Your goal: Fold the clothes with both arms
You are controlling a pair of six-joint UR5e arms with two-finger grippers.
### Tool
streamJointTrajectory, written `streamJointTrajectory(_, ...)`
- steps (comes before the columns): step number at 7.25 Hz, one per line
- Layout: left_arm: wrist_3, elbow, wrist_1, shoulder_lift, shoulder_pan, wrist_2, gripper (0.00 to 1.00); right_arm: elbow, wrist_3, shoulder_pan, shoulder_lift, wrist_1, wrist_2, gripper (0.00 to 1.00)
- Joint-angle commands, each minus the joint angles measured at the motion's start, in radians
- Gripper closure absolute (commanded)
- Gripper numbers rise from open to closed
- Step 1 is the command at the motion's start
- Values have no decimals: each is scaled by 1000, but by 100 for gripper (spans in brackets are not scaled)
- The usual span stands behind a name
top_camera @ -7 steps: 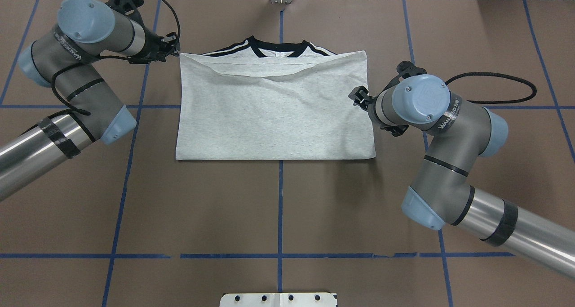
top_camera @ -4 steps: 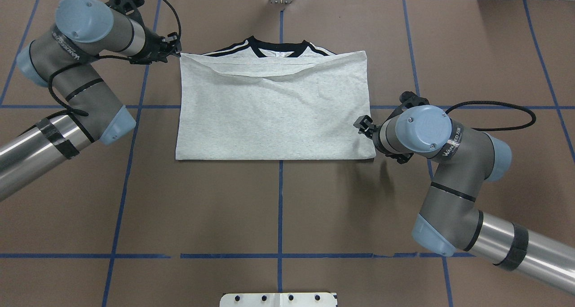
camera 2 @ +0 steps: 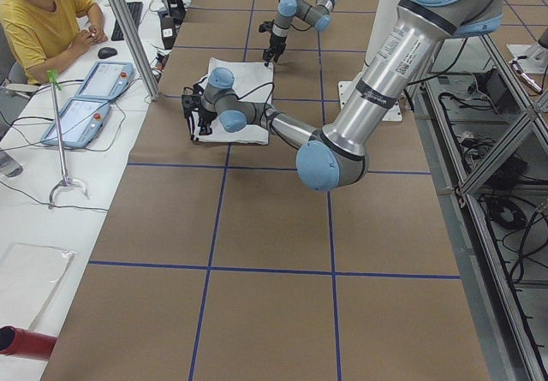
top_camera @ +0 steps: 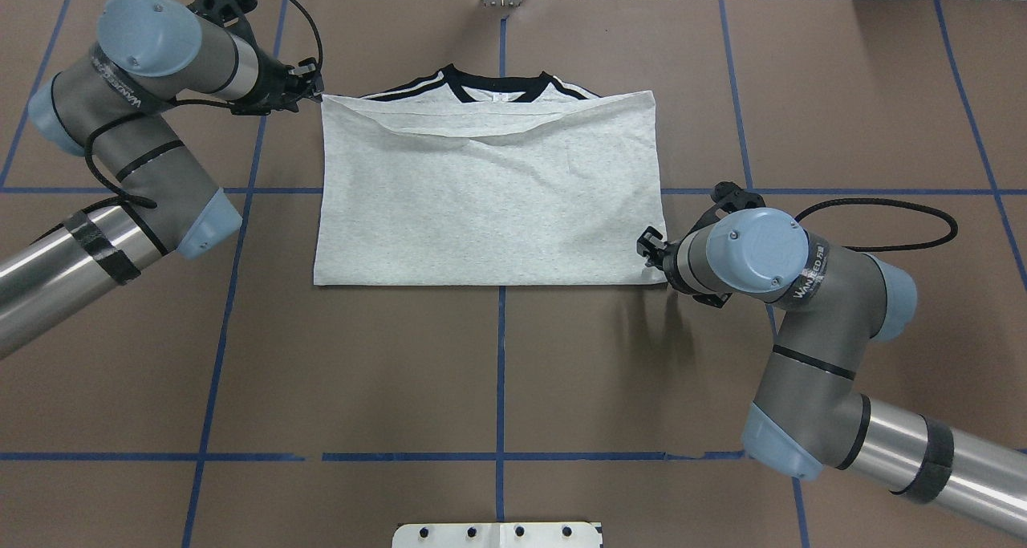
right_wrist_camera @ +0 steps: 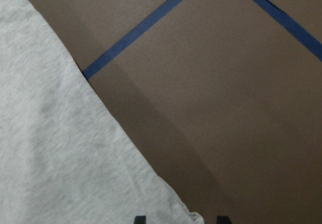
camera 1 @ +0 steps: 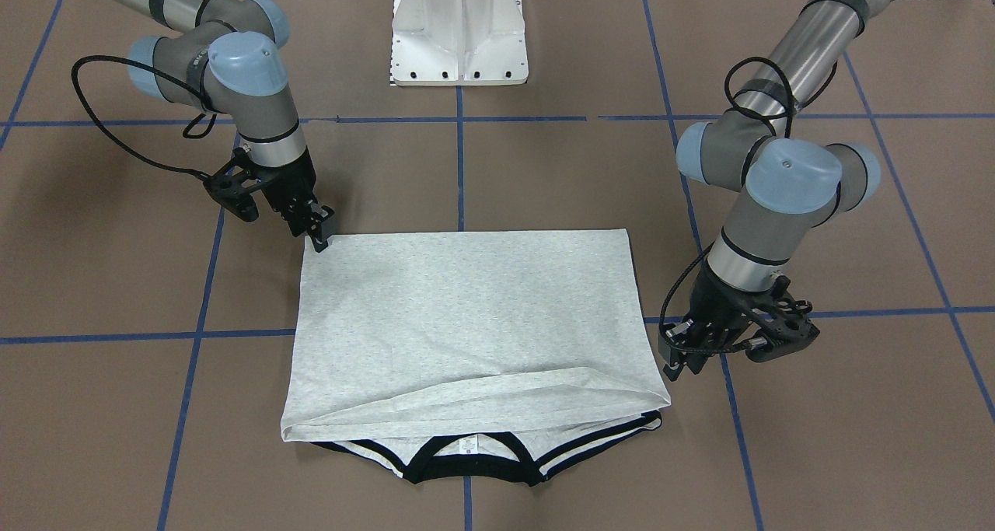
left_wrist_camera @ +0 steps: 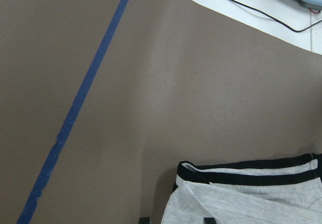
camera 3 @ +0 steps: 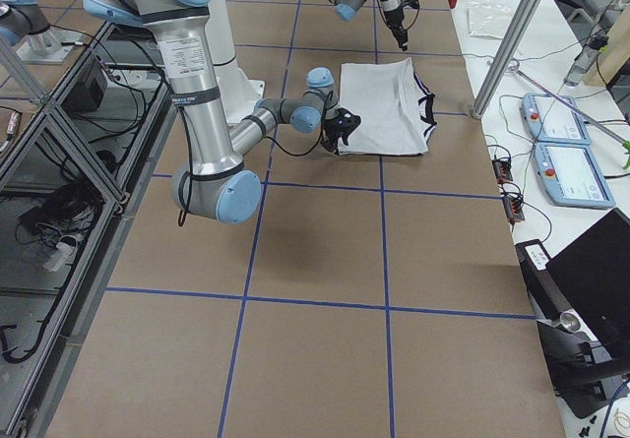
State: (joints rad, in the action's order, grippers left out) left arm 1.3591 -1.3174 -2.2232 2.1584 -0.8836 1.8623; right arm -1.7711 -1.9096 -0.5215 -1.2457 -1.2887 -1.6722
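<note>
The grey T-shirt (top_camera: 489, 203) lies flat, its hem folded up to just short of the black collar (top_camera: 493, 87); the print is hidden. It also shows in the front-facing view (camera 1: 466, 313). My left gripper (top_camera: 315, 92) (camera 1: 675, 368) hovers over the shirt's far left corner. In the left wrist view (left_wrist_camera: 176, 220) its fingertips stand apart with that corner (left_wrist_camera: 241, 199) between them. My right gripper (top_camera: 648, 247) (camera 1: 320, 239) is at the near right corner. In the right wrist view (right_wrist_camera: 180, 219) it is open astride the cloth (right_wrist_camera: 60, 148).
Brown paper with blue tape lines (top_camera: 501, 371) covers the table. The white pedestal base (camera 1: 459, 33) stands at the robot's side. In the exterior left view an operator (camera 2: 43, 21) sits beyond the far edge by two teach pendants (camera 2: 103, 77).
My right gripper has moved along the shirt's right edge from mid-height toward the robot, to the near right corner. The left gripper and the shirt have stayed put.
</note>
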Motion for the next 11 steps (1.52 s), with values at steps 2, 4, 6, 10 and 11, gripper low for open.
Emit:
streamJointTrajectory(2,-2,-19,-1,-26,0,-6,54,-2,-5,3,9,-1,-11,100)
streamJointTrajectory(4,-2,-17,-1,-26,0,-8,54,-20,-5,0,15,-4,-20,100)
streamJointTrajectory(6,-2,-17,-1,-32,0,-8,54,-24,-5,-2,12,-4,-32,100)
streamJointTrajectory(10,21,-57,1,-32,0,-3,54,-209,-3,-3,-128,-3,-122,100)
streamJointTrajectory(11,21,-104,13,-35,0,1,54,-267,-6,20,-159,-4,-133,100)
